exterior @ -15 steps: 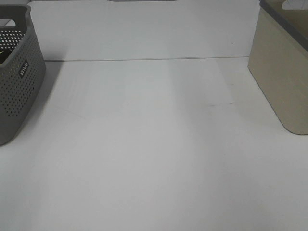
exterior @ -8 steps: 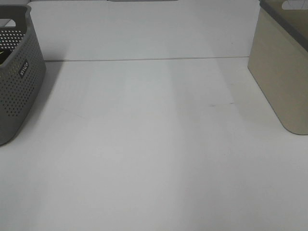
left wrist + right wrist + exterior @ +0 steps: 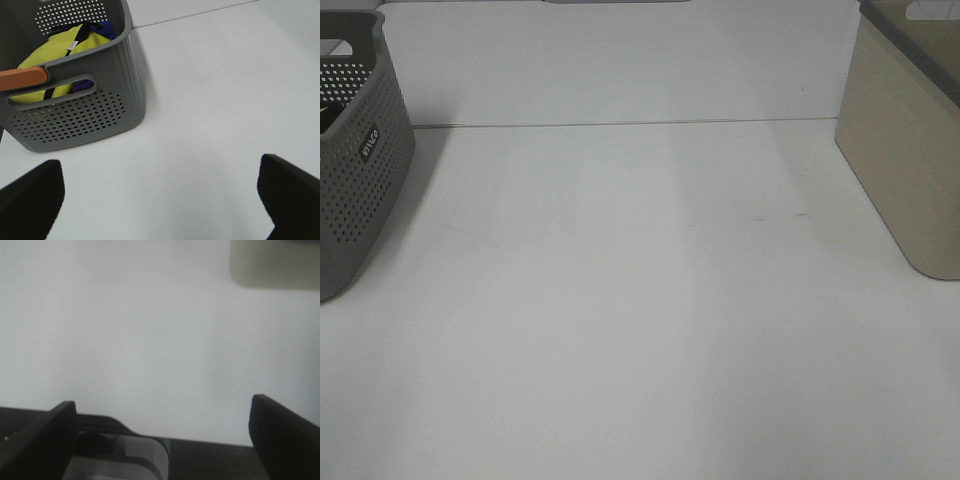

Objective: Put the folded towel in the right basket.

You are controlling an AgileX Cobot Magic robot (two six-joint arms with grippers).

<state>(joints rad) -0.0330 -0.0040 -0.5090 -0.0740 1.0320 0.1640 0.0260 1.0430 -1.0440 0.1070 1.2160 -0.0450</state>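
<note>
1. Two baskets stand on the white table (image 3: 640, 300): a grey perforated plastic basket (image 3: 355, 170) at the left edge of the high view, and a beige smooth-walled basket (image 3: 905, 150) at the right edge, well apart with bare tabletop between them.
2. Neither arm shows in the high view.
3. From the left wrist camera, the left gripper (image 3: 160, 200) hangs above the table near the grey basket, its two dark fingertips (image 3: 30, 197) spread wide with nothing between them.
4. Inside the grey basket lies a bundle of yellow-green cloth (image 3: 65, 47), with a black strap across it and a bit of blue-purple fabric (image 3: 102, 29) beside it; whether this is the folded towel cannot be told.
5. An orange bar (image 3: 22, 78) lies along the grey basket's near rim, above the handle slot.
6. From the right wrist camera, the right gripper (image 3: 162, 435) also has its fingers wide apart and holds nothing; it hovers over bare table, the beige basket's corner well ahead of it.
</note>
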